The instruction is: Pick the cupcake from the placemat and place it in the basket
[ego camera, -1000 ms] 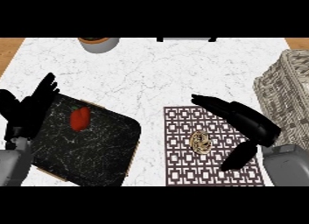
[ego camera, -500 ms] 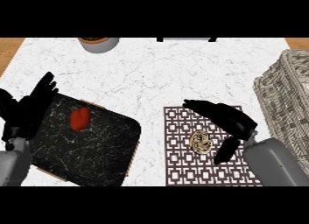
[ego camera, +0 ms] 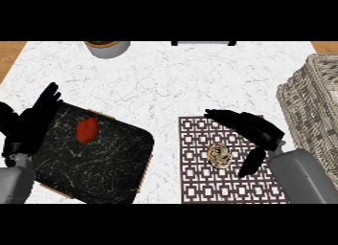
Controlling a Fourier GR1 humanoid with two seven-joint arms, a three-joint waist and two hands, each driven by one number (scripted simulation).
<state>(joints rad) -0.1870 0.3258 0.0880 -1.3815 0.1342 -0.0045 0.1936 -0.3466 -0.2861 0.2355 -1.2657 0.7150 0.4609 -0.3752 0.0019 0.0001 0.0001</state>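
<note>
A small cupcake [ego camera: 219, 153] with a swirled tan top sits on the brown patterned placemat [ego camera: 203, 184] at the lower middle. My right hand [ego camera: 251, 130] hovers over the placemat just right of the cupcake, open, fingers stretched to the left above it and the thumb hanging down at its right side. The hand is apart from the cupcake. The woven basket [ego camera: 309, 107] stands at the right edge. At the left edge my left hand [ego camera: 26, 125] rests open with fingers up.
A dark marbled tray [ego camera: 107, 162] lies at the lower left with a red pepper-like item [ego camera: 87, 130] on it. A round pot [ego camera: 106, 47] stands at the counter's far edge, and a dark object [ego camera: 203, 43] beside it.
My right hand has moved left and a little toward me, closing in on the cupcake from its right side. The left hand has stayed put.
</note>
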